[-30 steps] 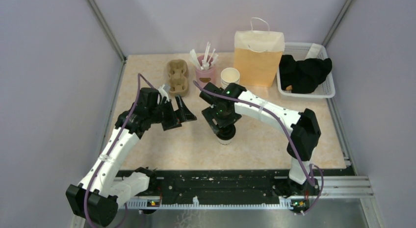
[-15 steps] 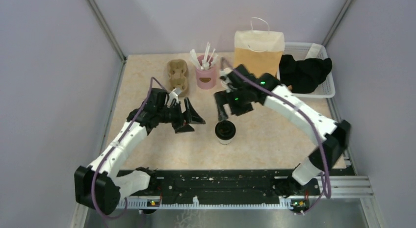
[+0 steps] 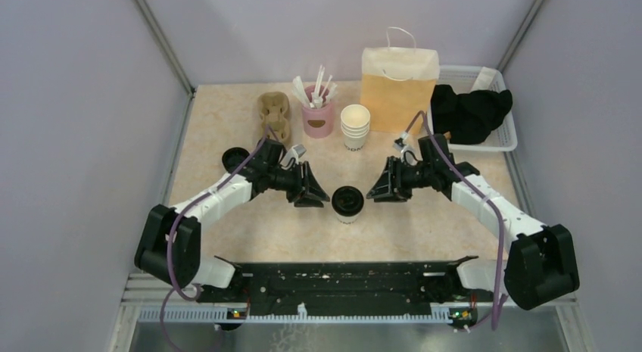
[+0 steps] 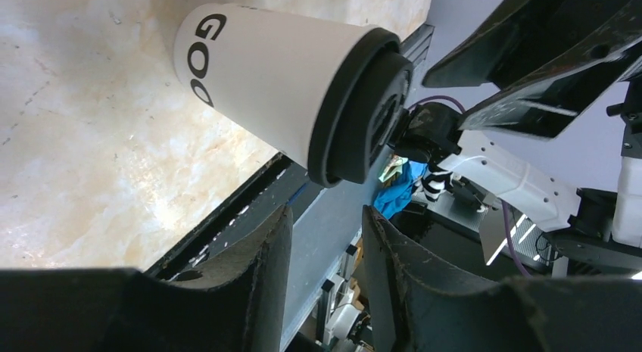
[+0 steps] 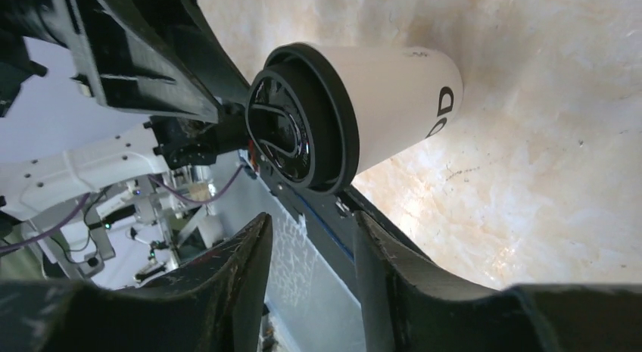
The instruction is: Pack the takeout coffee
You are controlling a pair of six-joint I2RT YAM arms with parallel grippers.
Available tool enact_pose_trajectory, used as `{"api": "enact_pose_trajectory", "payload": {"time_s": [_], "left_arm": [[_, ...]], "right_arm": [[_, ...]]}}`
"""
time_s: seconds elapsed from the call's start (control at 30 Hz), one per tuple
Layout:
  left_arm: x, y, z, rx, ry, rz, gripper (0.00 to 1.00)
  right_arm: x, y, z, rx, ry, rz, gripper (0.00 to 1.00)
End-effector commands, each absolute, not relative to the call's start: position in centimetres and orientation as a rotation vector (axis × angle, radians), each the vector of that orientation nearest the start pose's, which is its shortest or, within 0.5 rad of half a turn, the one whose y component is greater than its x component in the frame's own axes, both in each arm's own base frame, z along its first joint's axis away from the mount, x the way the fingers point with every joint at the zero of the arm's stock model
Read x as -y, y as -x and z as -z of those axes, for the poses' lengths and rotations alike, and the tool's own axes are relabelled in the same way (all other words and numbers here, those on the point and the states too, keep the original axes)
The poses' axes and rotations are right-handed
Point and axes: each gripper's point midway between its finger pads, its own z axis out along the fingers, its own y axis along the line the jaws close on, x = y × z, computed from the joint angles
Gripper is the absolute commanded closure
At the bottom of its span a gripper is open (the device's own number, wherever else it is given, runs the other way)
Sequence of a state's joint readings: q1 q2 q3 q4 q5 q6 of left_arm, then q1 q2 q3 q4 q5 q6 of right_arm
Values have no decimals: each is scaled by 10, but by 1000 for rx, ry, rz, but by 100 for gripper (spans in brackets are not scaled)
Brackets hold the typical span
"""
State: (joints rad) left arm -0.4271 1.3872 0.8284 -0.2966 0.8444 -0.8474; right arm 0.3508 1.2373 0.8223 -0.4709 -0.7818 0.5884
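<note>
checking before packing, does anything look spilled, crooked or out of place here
One thing: a loose black lid lies flat on the table beside the left arm, with no cup under it. The lidded cup stands upright, its lid seated evenly, and no spill shows around it.

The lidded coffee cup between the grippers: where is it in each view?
Top external: the lidded coffee cup stands at centre, seen from above.
Left wrist: the cup fills the upper middle, lid pointing lower right.
Right wrist: the cup is upper middle, lid pointing left.
Shared landmark: the beige marbled tabletop beneath it.
</note>
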Motion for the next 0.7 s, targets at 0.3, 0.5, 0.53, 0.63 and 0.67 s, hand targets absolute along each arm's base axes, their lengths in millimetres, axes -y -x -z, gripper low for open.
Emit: {"api": "enact_pose_trajectory", "payload": {"time_s": [0.3, 0.5, 0.53, 0.63, 0.67], "left_arm": [[277, -218, -132, -2668, 70, 1586, 54], [285, -223, -131, -2670, 63, 1584, 53], [285, -224, -130, -2671, 66, 1582, 54], [286, -225, -127, -2680, 79, 1568, 55], [285, -226, -126, -2685, 86, 1560, 55]], "right_arm": [[-234, -228, -149, -2460, 137, -1511, 62], [-236, -227, -139, -2479, 150, -1541, 63], [-237, -228, -138, -2480, 152, -1547, 63], [-238, -228, -134, -2485, 155, -1554, 63], [-238, -228, -133, -2487, 156, -1556, 64]]}}
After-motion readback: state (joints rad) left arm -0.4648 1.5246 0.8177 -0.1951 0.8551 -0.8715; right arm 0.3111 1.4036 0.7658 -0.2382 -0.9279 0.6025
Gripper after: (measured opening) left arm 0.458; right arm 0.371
